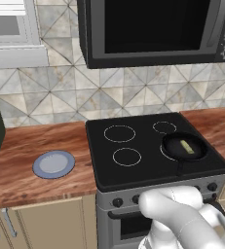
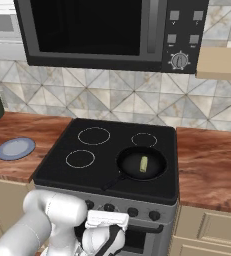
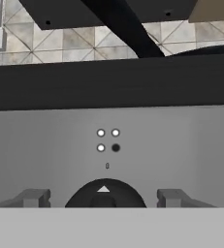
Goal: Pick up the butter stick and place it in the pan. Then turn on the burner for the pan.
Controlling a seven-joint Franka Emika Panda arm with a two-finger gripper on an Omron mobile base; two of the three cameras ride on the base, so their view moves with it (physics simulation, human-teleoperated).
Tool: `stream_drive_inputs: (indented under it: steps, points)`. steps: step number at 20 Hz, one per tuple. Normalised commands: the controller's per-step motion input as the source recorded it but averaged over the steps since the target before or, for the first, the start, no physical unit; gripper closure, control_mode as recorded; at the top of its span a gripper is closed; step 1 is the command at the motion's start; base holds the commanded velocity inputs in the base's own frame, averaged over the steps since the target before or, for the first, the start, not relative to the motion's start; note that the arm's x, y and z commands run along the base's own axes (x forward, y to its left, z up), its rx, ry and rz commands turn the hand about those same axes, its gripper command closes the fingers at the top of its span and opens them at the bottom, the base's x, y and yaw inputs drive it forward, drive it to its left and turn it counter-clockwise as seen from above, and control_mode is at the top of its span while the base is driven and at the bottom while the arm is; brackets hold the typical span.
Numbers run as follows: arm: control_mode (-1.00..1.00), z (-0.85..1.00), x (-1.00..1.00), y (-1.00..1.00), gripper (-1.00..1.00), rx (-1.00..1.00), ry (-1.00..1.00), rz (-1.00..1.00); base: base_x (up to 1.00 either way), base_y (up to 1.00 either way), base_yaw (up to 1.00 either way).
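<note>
Currently the butter stick (image 2: pixel 143 164) is seen lying in the pan (image 2: pixel 141 163) on the burner at 4 o'clock of the cooktop (image 2: pixel 62 165). Gripper (image 3: pixel 104 198) jaws are held wide around a knob (image 3: pixel 104 196), nothing gripped. Risk: the wrong knob gets turned, or the fingers slip off.

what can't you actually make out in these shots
- Knob in the hand view: its lower half is cut off at the bottom, so its full setting can't be read.
- Gripper: whether the fingers touch the knob can't be told.
- Burner under the pan: covered by the pan in both base views.
- Butter stick: too small to show detail.
- Tiny mark under the four dots on the stove front: too small to read.
</note>
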Motion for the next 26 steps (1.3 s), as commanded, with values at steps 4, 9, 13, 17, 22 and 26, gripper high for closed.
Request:
stream_drive_inputs:
  steps: [4, 9, 13, 17, 22, 26]
  points:
    - [-1.00, -0.01, 0.22, 0.00, -1.00, 0.00, 0.00, 0.00, 0.00, 0.00, 0.00]
    - [-1.00, -0.03, 0.24, 0.00, -1.00, 0.00, 0.00, 0.00, 0.00, 0.00, 0.00]
    - [-1.00, -0.02, 0.13, 0.00, 1.00, 0.00, 0.00, 0.00, 0.00, 0.00, 0.00]
    - [-1.00, 0.00, 0.01, 0.01, 1.00, 0.00, 0.00, 0.00, 0.00, 0.00, 0.00]
    - [-1.00, 0.00, 0.00, 0.00, 1.00, 0.00, 0.00, 0.00, 0.00, 0.00, 0.00]
    - [-1.00, 0.00, 0.00, 0.00, 1.00, 0.00, 0.00, 0.00, 0.00, 0.00, 0.00]
